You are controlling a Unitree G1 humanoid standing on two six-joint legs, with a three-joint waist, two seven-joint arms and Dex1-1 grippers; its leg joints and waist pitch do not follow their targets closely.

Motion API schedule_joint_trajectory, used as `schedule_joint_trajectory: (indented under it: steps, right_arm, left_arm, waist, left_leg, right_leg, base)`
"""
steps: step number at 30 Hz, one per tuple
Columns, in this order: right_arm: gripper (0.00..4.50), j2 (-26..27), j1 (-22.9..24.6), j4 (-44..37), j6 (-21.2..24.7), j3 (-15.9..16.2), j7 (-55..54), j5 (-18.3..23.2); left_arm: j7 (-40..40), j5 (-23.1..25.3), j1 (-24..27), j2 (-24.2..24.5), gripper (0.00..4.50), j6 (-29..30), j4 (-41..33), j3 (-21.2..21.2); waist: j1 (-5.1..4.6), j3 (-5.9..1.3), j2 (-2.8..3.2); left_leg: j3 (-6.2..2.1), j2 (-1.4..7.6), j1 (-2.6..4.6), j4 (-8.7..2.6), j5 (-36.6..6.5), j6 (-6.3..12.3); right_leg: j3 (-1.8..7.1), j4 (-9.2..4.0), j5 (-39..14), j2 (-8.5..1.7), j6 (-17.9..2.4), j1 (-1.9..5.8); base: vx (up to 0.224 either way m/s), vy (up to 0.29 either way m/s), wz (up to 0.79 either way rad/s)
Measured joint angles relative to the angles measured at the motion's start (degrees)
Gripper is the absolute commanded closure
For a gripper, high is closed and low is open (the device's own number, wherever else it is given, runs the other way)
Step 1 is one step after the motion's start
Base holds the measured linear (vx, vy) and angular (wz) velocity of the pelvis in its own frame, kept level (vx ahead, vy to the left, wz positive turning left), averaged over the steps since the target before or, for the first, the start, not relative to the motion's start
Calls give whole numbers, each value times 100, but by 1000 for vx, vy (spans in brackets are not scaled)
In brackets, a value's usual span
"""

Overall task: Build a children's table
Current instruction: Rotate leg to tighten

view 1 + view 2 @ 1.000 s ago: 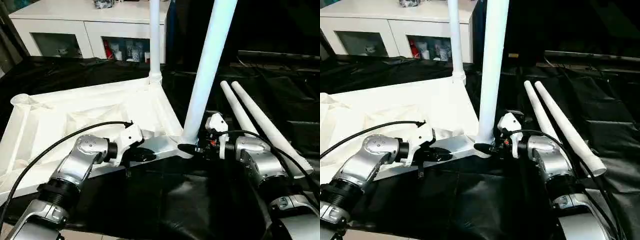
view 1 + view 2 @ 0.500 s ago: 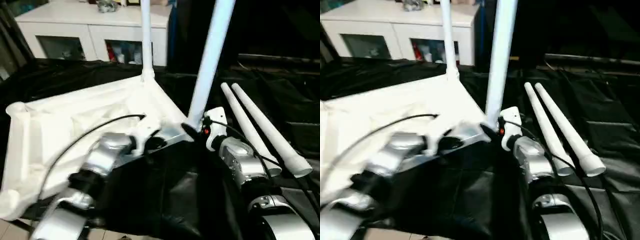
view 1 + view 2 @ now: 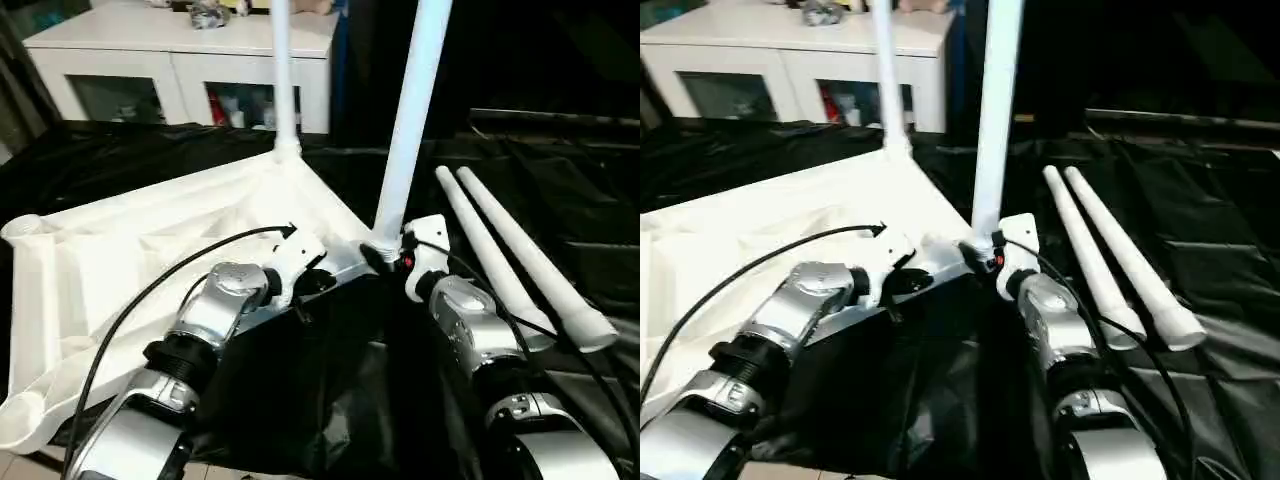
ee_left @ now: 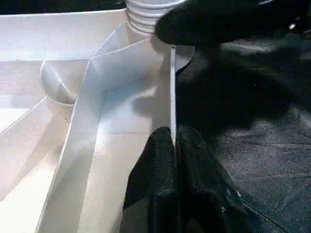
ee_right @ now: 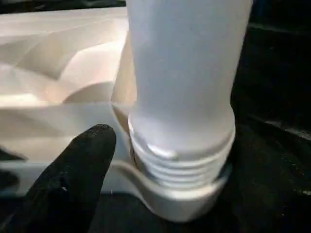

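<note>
Pinched the near rim of the upturned tabletop (image 3: 150, 240) in the closed left gripper (image 3: 310, 285), spread the right gripper (image 3: 385, 255) beside the upright corner leg (image 3: 405, 130); likely needed a low, square regrip for twisting.

A black cloth (image 3: 120, 160), creased and slightly shiny where light catches its folds, covers the bench across most of the frame and runs off the right edge. In the upper left of the frame stands a white cabinet (image 3: 180, 45) with a flat top and glass doors (image 3: 112, 98); behind the glass sit small items too blurred to name, some reddish. A few small things (image 3: 208, 12) lie on the cabinet top at the very upper edge, not clear enough to tell. The upper right of the frame is dark. At the lower left corner a strip of pale tiled floor (image 3: 12, 466) shows.
</note>
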Motion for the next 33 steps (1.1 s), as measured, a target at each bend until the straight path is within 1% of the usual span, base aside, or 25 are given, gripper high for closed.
schedule_joint_trajectory:
  steps: [7,10,14,19,20,23,25,27,30,33]
  right_arm:
    - [64,-416,109,-142,-108,175,1096,25]
    - [64,-491,106,-145,-179,203,1369,38]
    - [64,-536,101,-145,-227,246,1676,53]
    - [64,-693,101,-146,-240,315,2135,89]
    - [98,-692,102,-146,-240,322,2196,107]
    - [100,-714,101,-146,-241,329,2263,189]
    - [135,-718,102,-146,-243,326,2324,204]
    - [143,-729,102,-146,-245,307,2386,213]
    - [169,-739,102,-146,-247,305,2447,214]
    - [173,-738,103,-146,-247,308,2448,214]
  left_arm:
    - [-627,-145,305,405,450,-115,-476,4]
    - [-907,-236,453,557,450,-118,-712,4]
    - [-1210,-258,580,678,450,-128,-963,1]
    - [-1367,-311,691,783,450,-129,-1098,-6]
    - [-1367,-316,693,793,450,-129,-1098,-6]
    - [-1400,-333,703,811,450,-125,-1108,-5]
    - [-1425,-340,711,819,450,-116,-1120,1]
    - [-1454,-343,722,826,450,-107,-1143,3]
    - [-1473,-348,742,844,450,-104,-1171,4]
    - [-1476,-360,744,848,450,-87,-1175,4]
  waist:
    - [-15,0,0]
    - [4,0,1]
    - [29,0,0]
    - [38,1,-1]
    - [37,1,-1]
    - [37,1,-1]
    - [36,1,-1]
    - [37,0,-1]
    - [38,1,-2]
    - [39,1,-2]
  left_leg:
    - [0,3,-12,-22,1,3]
    - [1,3,-36,-21,18,35]
    - [2,3,-94,-4,19,37]
    - [2,4,-98,7,20,38]
    - [2,4,-98,8,21,38]
    - [2,5,-98,8,22,38]
    - [2,5,-98,8,21,38]
    - [2,5,-99,8,21,39]
    - [2,5,-99,10,22,40]
    - [2,5,-99,15,22,40]
  right_leg:
    - [0,-5,-24,11,4,-24]
    - [0,-4,-29,10,-3,-49]
    - [0,13,-29,8,-4,-102]
    - [0,21,-28,6,-4,-104]
    - [0,23,-28,6,-4,-104]
    - [0,24,-28,6,-4,-104]
    - [0,24,-28,6,-4,-104]
    - [0,24,-28,6,-4,-104]
    - [-1,24,-28,6,-4,-105]
    - [0,27,-28,6,-4,-104]
  base:
    - [0,0,0]
    - [0,0,0]
    - [0,0,0]
    - [0,0,0]
    - [0,0,0]
    - [0,0,0]
    - [0,0,0]
    - [0,0,0]
    - [0,0,0]
    - [0,0,0]
